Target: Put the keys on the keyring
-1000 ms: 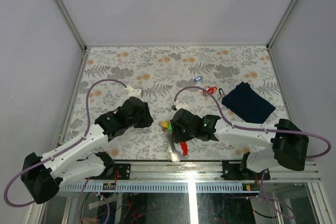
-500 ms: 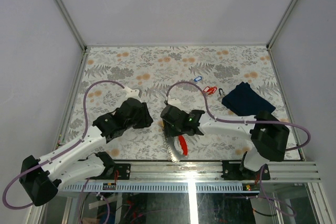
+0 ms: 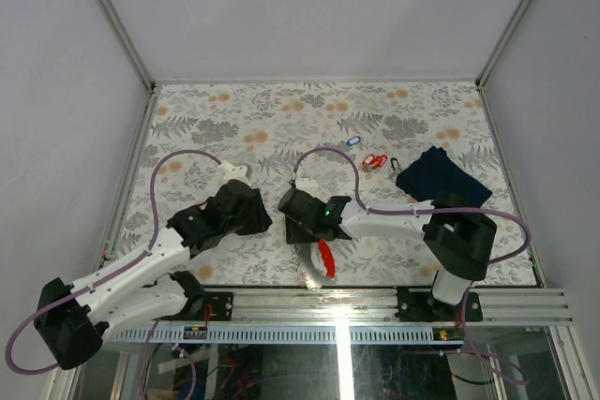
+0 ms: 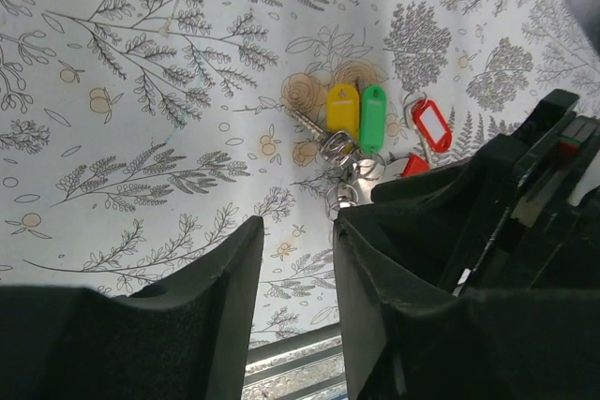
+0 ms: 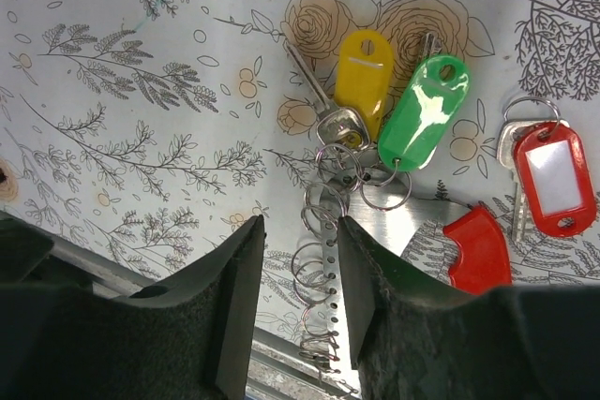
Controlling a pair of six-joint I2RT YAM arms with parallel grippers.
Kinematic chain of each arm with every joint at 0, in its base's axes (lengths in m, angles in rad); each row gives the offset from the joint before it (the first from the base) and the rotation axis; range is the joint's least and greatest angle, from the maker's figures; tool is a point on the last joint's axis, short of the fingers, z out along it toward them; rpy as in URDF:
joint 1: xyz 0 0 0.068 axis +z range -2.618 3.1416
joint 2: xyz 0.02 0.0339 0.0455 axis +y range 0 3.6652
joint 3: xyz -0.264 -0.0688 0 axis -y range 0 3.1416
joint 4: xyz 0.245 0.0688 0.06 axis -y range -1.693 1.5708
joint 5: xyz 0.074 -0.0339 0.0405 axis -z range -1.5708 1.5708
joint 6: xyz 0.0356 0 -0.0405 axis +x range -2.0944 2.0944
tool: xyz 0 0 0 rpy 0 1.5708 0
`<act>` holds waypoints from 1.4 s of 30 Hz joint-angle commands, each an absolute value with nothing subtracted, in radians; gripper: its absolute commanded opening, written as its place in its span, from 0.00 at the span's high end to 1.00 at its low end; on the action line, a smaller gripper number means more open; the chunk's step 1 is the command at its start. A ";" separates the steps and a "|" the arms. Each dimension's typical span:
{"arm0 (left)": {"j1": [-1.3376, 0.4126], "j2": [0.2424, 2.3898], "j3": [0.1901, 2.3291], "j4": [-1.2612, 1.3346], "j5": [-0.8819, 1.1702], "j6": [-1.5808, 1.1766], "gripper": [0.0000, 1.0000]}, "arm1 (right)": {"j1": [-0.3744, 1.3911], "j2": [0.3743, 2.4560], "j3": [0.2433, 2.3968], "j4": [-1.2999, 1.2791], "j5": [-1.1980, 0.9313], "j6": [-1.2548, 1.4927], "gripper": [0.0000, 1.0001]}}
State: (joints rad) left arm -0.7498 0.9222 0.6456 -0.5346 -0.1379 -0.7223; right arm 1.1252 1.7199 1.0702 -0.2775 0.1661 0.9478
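Observation:
In the right wrist view, keys with a yellow tag (image 5: 364, 81) and a green tag (image 5: 424, 111) hang on split rings at the top of a perforated metal strip (image 5: 330, 259) with a red handle (image 5: 478, 245). A red-tagged key (image 5: 555, 175) lies beside them. My right gripper (image 5: 295, 269) is open and empty, its jaws either side of the strip's rings. My left gripper (image 4: 295, 269) is open and empty, short of the yellow tag (image 4: 342, 108) and green tag (image 4: 373, 117). From above, the left gripper (image 3: 255, 215) and right gripper (image 3: 298, 217) sit close together.
A blue-tagged key (image 3: 352, 140) and a red-tagged key (image 3: 375, 160) lie farther back. A dark navy folded cloth (image 3: 442, 180) lies at the right. The metal strip (image 3: 308, 267) reaches towards the table's near rail (image 3: 375, 299).
My right gripper has swung left and a little back, now covering the yellow and green tags from above. The left gripper has barely moved.

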 commanded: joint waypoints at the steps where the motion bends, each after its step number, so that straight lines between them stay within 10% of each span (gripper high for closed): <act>1: -0.742 0.915 0.601 -0.476 -0.106 -0.744 0.66 | 1.121 1.747 1.066 -0.230 0.185 0.981 0.57; 42: -0.741 0.981 0.535 -0.396 -0.041 -0.762 0.68 | 1.060 1.742 1.053 -0.169 0.154 0.836 0.61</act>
State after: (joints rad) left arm -0.7494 0.9737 0.5591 -0.4564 -0.0582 -0.7547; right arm 1.0664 1.7760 1.0595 -0.1925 0.1295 0.8677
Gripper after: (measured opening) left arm 0.319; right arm 0.388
